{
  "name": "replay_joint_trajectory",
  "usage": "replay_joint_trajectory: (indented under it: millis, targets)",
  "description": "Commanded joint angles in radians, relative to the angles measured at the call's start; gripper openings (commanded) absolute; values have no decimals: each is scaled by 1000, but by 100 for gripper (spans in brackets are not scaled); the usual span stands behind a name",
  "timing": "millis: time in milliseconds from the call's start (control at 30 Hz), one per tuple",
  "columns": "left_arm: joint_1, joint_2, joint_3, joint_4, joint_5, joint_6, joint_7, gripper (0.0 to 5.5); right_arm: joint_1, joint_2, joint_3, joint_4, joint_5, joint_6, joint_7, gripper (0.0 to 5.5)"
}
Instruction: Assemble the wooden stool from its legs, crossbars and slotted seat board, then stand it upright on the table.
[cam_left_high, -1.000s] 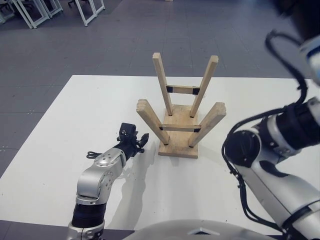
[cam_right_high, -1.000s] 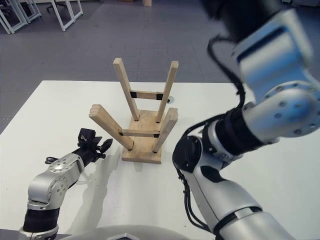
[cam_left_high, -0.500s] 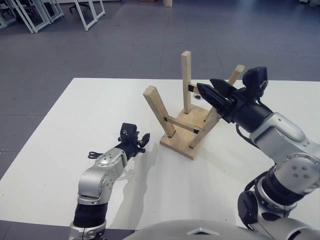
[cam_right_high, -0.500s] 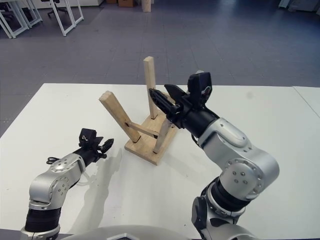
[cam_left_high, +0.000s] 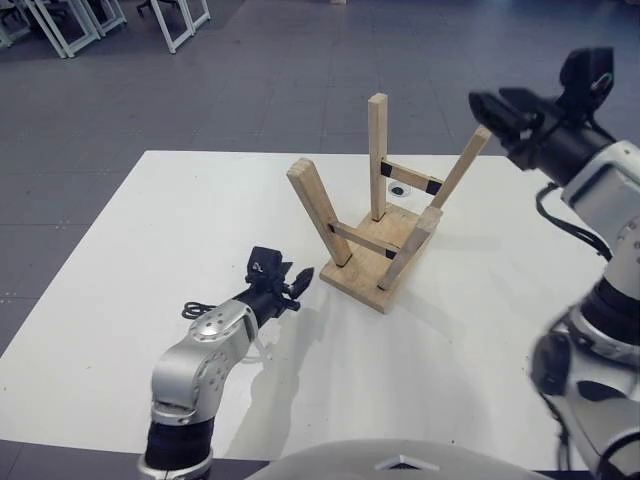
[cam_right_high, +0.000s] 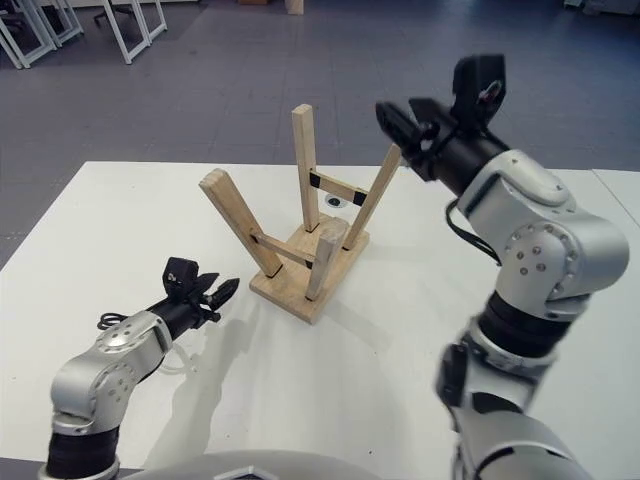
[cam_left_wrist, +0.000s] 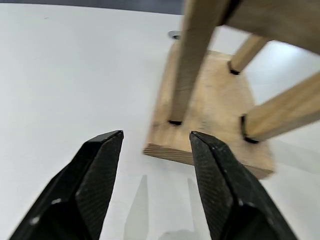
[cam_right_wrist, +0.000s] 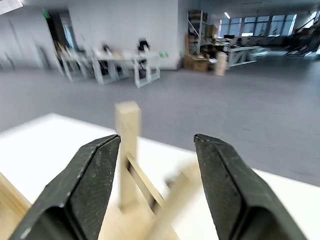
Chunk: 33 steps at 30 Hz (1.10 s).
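Note:
The wooden stool (cam_left_high: 375, 270) is assembled and rests upside down on the white table (cam_left_high: 150, 250), seat board flat, legs (cam_left_high: 318, 212) splayed upward and joined by black-ended crossbars (cam_left_high: 410, 180). Low on the table, my left gripper (cam_left_high: 292, 289) is open a short way left of the seat board; in the left wrist view its fingers (cam_left_wrist: 100, 165) frame the board's corner (cam_left_wrist: 210, 125). My right gripper (cam_left_high: 495, 105) hangs open in the air beside the top of the far right leg (cam_left_high: 462, 165), touching nothing. In the right wrist view the gripper (cam_right_wrist: 157, 137) points over a leg top (cam_right_wrist: 127, 120).
A small dark ring (cam_left_high: 400, 188) lies on the table behind the stool. The table's far edge runs just beyond it, with grey floor and white desk frames (cam_left_high: 180, 20) farther off. Bare table surface lies in front of and to the right of the stool.
My right gripper has come down beside the tops of the stool's legs. The stool, turned since a second ago, stays put. The left gripper has edged closer to the seat board.

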Motion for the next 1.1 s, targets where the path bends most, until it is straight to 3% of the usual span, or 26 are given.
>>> replay_joint_trajectory:
  millis: [33,167,267,600,700,1100]
  targets:
    - [-32,60,67,-76,-82,93,-29,250,186,-168,194,-6,-99,-136,171,271]
    - [-72,48,86,-74,-119,133,-5,250,315,-185,395,-36,-174,-231,253,271]
    - [-56,67,92,-89,-144,152,-15,250,291,-137,517,-64,-214,-266,279,271]
    - [1,352,255,-68,-291,157,-272,250,2,153,683,26,-275,-265,269,271]
    - [-62,343,265,-47,-311,143,-253,250,-24,191,694,56,-290,-279,271,271]
    - [-261,262,230,-56,-464,143,-124,250,103,74,559,28,-311,-271,280,271]
